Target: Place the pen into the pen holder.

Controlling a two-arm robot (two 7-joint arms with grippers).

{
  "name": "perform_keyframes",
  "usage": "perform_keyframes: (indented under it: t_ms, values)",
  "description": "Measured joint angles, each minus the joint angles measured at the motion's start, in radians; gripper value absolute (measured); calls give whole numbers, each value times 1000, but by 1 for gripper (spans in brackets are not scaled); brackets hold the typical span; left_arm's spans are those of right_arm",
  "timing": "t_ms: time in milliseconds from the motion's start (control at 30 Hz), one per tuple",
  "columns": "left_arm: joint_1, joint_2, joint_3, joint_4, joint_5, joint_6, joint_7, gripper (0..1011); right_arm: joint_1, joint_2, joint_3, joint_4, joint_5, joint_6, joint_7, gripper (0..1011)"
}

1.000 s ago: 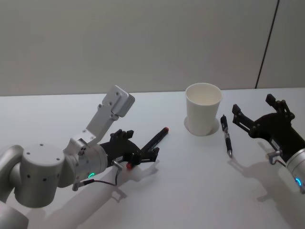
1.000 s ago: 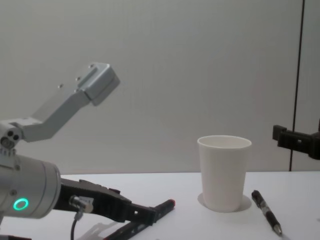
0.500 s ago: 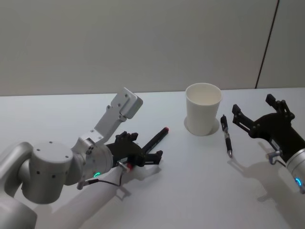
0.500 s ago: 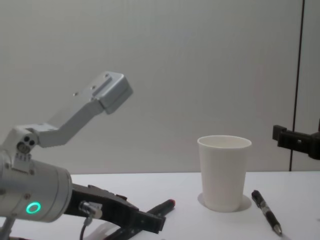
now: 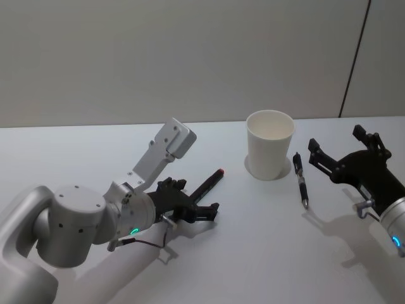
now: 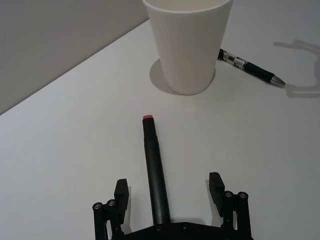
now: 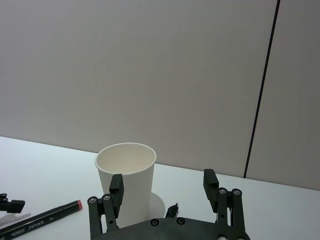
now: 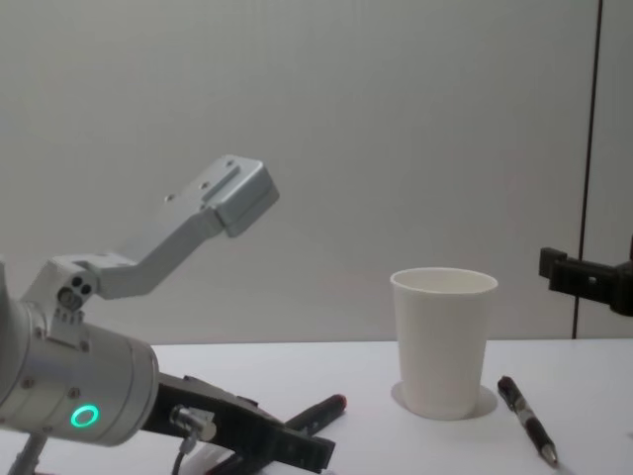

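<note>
Your left end effector (image 6: pixel 168 184) sits low over the surface (image 5: pixel 76 152), its jaws spread wide. The pen (image 6: pixel 152 160) lies flat between them with a gap on either side. Its red end points toward the pen holder (image 5: pixel 270 145), which stands upright nearby. Just right of the pen holder lies a thinner click pen (image 5: pixel 300 180). Farther right, your right end effector (image 5: pixel 337 142) hovers open and empty.

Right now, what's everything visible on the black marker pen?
The pen is a thick black marker, plastic-looking, with a red end and white print along the barrel. It lies flat on the white table, red end toward the pen holder but apart from it. The left gripper straddles its other end, open, fingers not touching it.
</note>
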Motion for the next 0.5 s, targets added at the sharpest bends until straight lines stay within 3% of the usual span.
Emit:
perform_keyframes:
  t_ms: [500]
  values:
    - [-6,-15,-2,16,-24,28,32,1001,0,0,0,0,0,0,0,1002]
